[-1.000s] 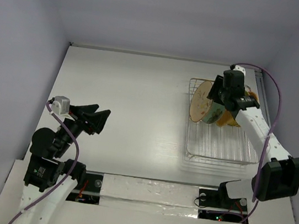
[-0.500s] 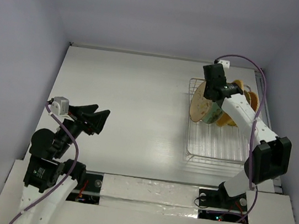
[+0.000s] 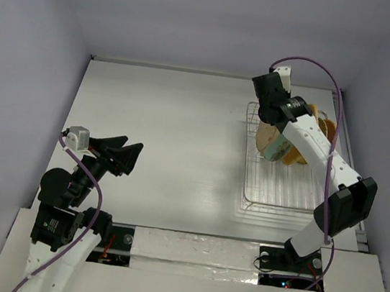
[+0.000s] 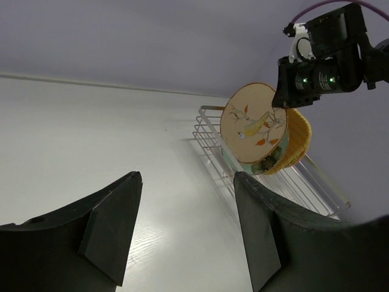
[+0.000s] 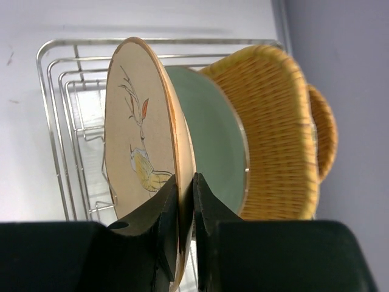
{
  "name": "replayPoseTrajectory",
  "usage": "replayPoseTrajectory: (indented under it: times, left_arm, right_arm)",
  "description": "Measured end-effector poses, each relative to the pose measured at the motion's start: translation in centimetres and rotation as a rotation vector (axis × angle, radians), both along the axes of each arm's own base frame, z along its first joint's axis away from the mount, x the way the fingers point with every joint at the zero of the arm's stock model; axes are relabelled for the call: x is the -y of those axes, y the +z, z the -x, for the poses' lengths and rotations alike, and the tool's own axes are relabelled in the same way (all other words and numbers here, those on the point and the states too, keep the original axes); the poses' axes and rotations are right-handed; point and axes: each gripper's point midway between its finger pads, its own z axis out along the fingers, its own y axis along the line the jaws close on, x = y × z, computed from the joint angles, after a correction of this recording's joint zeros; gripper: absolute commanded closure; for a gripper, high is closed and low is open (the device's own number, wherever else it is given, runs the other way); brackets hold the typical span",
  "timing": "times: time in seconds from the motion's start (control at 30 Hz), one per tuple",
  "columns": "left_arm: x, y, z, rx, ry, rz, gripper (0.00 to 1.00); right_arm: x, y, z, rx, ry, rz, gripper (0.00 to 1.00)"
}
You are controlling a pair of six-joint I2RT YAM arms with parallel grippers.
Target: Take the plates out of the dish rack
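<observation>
The silver wire dish rack (image 3: 282,195) stands at the table's right side. Five plates stand on edge in it, among them a cream plate with floral print (image 5: 130,134), a pale green plate (image 5: 213,152), an orange woven rounded-square plate (image 5: 276,121) and an orange-yellow woven round plate (image 5: 325,140). My right gripper (image 5: 185,179) is shut on the cream plate's rim, one finger on each face. From above the right gripper (image 3: 272,117) covers the cream plate's top. My left gripper (image 3: 125,154) is open and empty, far left of the rack; the left wrist view shows the cream plate (image 4: 252,125).
The rack (image 5: 61,121) reaches close to the right wall and the back of the white table (image 3: 168,128). Grey walls enclose the table on three sides. A purple cable (image 3: 315,65) loops above the right arm.
My right arm has shifted slightly left at the cream plate's rim, and now grips it. The left arm has not moved.
</observation>
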Motion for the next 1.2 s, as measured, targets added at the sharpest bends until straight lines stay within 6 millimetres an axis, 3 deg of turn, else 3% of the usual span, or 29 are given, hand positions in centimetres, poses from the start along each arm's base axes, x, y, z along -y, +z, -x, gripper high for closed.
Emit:
replayPoseTrajectory:
  times: [0.2,0.33,0.5,0.6,0.73,0.9,1.03,1.2]
  left_arm:
    - [0.0,0.0,0.0,0.000,0.001,0.000,0.42]
    - [0.0,0.0,0.0,0.000,0.003,0.001,0.42]
    - [-0.1,0.0,0.0,0.000,0.004,0.001,0.42]
    - [-0.1,0.0,-0.1,-0.001,0.007,0.002,0.42]
    - [-0.2,0.0,-0.1,-0.002,0.012,0.002,0.42]
    - [-0.2,0.0,-0.1,-0.002,0.014,0.003,0.42]
    - [-0.2,0.0,-0.1,-0.002,0.015,0.003,0.43]
    - [-0.2,0.0,-0.1,-0.003,0.014,0.004,0.43]
  right_arm:
    - [0.9,3.3,1.1,0.063,-0.014,-0.017,1.00]
    - [0.0,6.8,2.9,0.156,0.042,-0.174,1.00]
    - [-3.3,11.8,4.8,0.320,0.176,-0.457,1.00]
    - [-7.2,12.2,4.2,0.358,0.270,-0.619,1.00]
    - [-14.3,8.4,1.5,0.282,0.360,-0.789,1.00]
    - [-23.9,-1.3,-0.8,0.079,0.403,-0.889,1.00]
    - [-29.0,-8.2,-1.2,-0.066,0.389,-0.901,1.00]
    - [-34.0,-12.1,-3.1,-0.109,0.366,-0.952,1.00]
